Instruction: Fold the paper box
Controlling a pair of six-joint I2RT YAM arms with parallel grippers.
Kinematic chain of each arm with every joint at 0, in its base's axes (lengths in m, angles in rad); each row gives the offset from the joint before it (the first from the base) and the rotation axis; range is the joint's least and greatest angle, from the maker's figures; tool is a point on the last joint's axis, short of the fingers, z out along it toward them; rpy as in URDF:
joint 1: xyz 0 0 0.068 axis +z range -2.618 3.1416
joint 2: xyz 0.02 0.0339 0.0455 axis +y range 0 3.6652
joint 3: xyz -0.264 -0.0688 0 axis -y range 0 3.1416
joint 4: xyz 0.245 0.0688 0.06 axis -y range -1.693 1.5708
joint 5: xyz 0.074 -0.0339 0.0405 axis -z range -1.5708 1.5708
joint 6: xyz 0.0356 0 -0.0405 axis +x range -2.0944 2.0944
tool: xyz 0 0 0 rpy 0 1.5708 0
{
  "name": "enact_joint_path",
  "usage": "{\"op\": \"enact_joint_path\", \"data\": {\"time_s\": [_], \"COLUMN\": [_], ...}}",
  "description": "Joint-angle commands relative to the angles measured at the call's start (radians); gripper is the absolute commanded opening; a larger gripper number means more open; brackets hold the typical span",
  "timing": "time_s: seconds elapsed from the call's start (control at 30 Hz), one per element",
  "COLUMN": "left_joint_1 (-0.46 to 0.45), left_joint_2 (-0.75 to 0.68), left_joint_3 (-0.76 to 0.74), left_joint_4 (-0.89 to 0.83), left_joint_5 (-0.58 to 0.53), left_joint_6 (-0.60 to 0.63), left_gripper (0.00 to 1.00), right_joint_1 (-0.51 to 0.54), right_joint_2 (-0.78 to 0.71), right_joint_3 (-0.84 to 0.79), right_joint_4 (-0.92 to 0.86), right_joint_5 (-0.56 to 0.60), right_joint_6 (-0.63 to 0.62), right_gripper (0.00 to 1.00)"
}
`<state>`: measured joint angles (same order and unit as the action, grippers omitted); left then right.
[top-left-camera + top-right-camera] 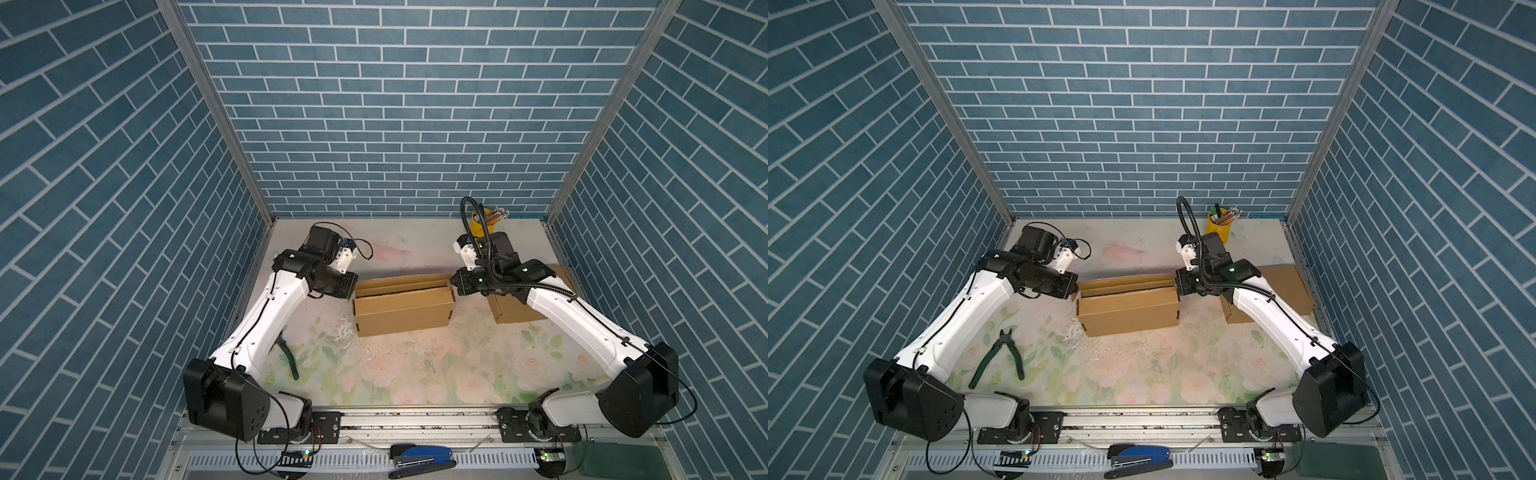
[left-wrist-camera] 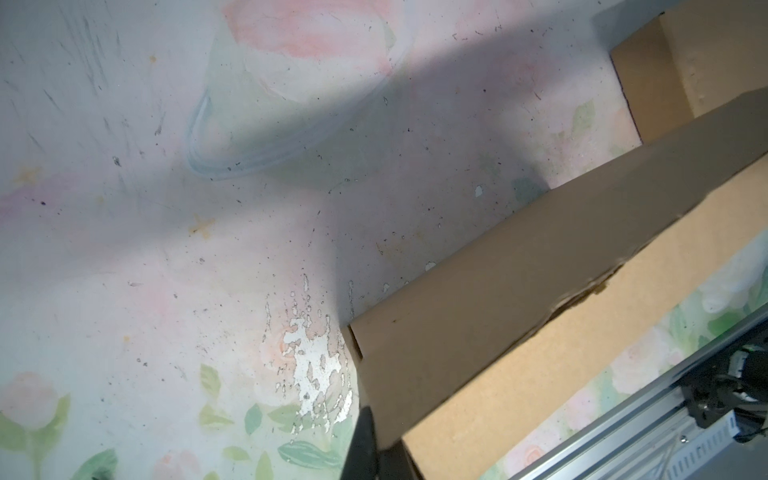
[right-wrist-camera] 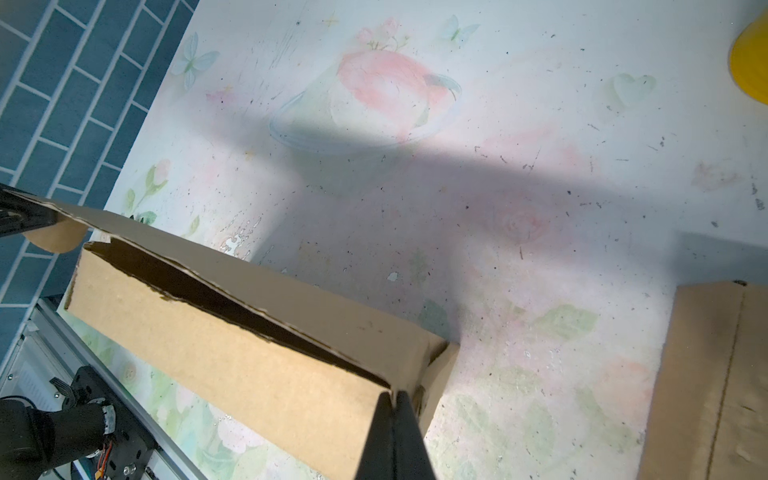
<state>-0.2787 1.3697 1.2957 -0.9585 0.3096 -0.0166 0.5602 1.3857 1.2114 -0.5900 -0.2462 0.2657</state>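
paper box sits mid-table, long side toward the arm bases. Its lid flap is lifted off the front wall, with a dark gap along that edge. left gripper is pinching the flap's left end, and right gripper is pressed tight on the right corner. Table is bare in front and behind. Second box is near the right end, not touching. Pliers are well off, front-left.

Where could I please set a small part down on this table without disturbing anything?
Two bare patches: the table in front of the paper box, and behind it, toward the back wall. Crowded: both box ends, where the left gripper and right gripper pinch it, the right side with the second box, and by the pliers.
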Motion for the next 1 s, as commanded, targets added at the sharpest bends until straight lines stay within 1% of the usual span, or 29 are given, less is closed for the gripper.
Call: {"op": "enact_joint_path", "data": {"time_s": [0.0, 0.13, 0.53, 0.77, 0.9, 0.97], "left_joint_1": [-0.005, -0.005, -0.005, -0.004, -0.005, -0.005], "left_joint_2": [-0.011, -0.018, -0.04, -0.046, -0.042, -0.031], "left_joint_3": [-0.032, -0.031, -0.1, -0.117, -0.102, -0.091], "left_joint_4": [0.01, 0.02, 0.108, 0.137, 0.146, 0.133], "left_joint_5": [0.086, 0.075, 0.149, 0.159, 0.178, 0.178], "left_joint_6": [-0.086, -0.114, -0.224, -0.265, -0.275, -0.261], "left_gripper": [0.03, 0.05, 0.05, 0.05, 0.06, 0.06], "right_joint_1": [0.01, 0.012, 0.014, 0.014, 0.015, 0.015], "right_joint_2": [0.016, 0.018, 0.021, 0.027, 0.029, 0.027], "right_joint_3": [-0.027, -0.026, -0.03, -0.029, -0.03, -0.029], "right_joint_4": [-0.009, -0.01, 0.004, 0.004, 0.004, 0.001], "right_joint_5": [-0.017, -0.018, -0.015, -0.014, -0.012, -0.01], "right_joint_6": [0.028, 0.029, 0.036, 0.038, 0.038, 0.035], "right_gripper": [0.0, 0.0, 0.0, 0.0, 0.0, 0.0]}}
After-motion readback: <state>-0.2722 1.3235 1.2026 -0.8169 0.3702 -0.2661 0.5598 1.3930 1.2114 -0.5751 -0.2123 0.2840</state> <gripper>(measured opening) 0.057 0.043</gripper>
